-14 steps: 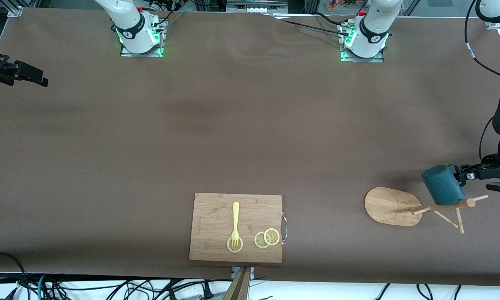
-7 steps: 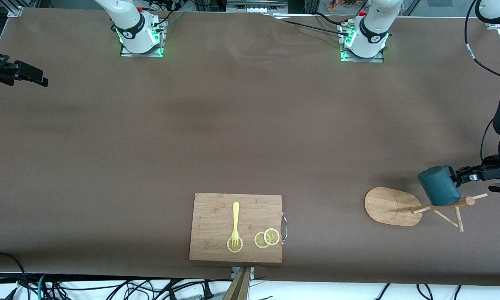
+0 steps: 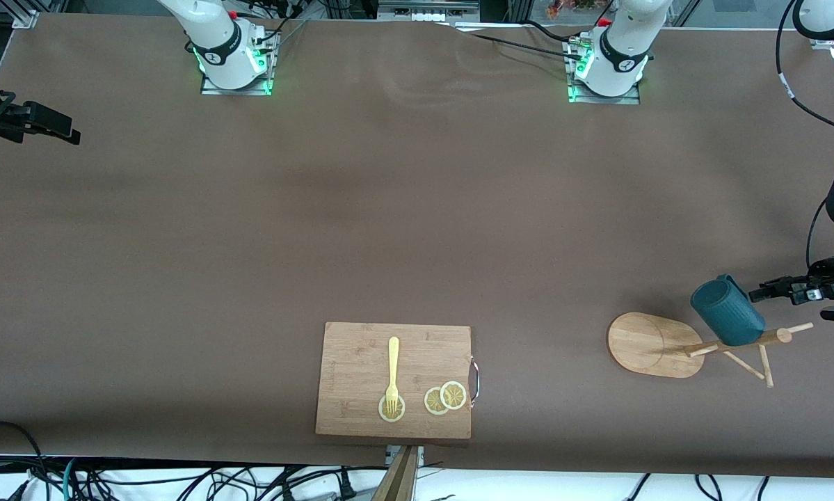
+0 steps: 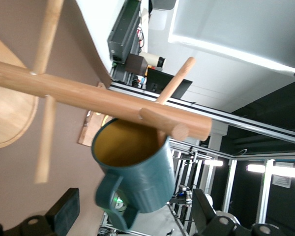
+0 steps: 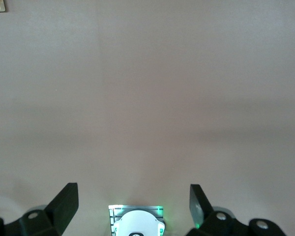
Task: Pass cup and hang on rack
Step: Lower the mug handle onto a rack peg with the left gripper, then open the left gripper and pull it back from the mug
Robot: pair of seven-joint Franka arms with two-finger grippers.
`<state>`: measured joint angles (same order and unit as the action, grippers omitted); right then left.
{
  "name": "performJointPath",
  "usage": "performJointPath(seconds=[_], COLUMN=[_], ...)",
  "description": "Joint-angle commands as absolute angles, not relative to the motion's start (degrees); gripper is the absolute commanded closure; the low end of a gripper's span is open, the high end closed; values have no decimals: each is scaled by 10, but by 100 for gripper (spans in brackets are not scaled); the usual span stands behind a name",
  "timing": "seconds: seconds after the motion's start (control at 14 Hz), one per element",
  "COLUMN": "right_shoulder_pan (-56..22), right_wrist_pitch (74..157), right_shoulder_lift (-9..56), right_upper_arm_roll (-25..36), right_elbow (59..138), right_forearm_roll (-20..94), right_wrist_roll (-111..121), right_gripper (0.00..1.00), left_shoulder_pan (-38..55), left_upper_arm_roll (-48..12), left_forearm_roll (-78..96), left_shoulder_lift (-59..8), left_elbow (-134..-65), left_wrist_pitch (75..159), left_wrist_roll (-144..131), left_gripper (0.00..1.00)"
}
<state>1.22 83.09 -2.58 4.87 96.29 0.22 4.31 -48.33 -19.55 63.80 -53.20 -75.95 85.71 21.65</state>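
Observation:
The dark teal ribbed cup (image 3: 726,311) hangs tilted on a peg near the top of the bamboo rack (image 3: 736,342), whose oval base (image 3: 650,344) sits near the left arm's end of the table. In the left wrist view the cup (image 4: 142,167) hangs mouth-up under the rack's post (image 4: 88,96), handle toward the camera. My left gripper (image 3: 761,293) is open just beside the cup; its fingers (image 4: 64,216) stand apart from the handle without touching it. My right gripper (image 3: 69,132) waits open and empty, high over the right arm's end of the table, as its own view (image 5: 132,189) shows.
A wooden cutting board (image 3: 361,355) with a yellow fork (image 3: 392,369) and lemon slices (image 3: 444,398) lies at the table edge nearest the front camera. The right arm's base (image 5: 136,223) shows below the right gripper.
The left gripper let go of the cup's handle and drew back toward the left arm's end. The cup settled lower and tilted on the rack's peg. The right arm has not moved.

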Motion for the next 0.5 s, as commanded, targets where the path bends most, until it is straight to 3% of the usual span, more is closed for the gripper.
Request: performJointPath(seconds=[0.0,0.29,0.43], right_shoulder_pan=[11,11,11], right_wrist_pitch=[822,823,822], right_shoulder_lift=[-28,-28,-28], right_upper_arm_roll=[48,48,48], right_elbow=[956,955,955], right_forearm_roll=[9,9,9], right_wrist_roll=[39,39,39], right_gripper=[0,0,0], left_shoulder_pan=[-494,-511,-509], left_upper_arm_roll=[-198,-203,-206], left_forearm_roll=[591,522,476], left_shoulder_lift=[-535,-513,-498], left_elbow=[-740,-735,-695], left_wrist_pitch=[839,817,794], left_wrist_roll=[229,294,292], left_gripper=[0,0,0])
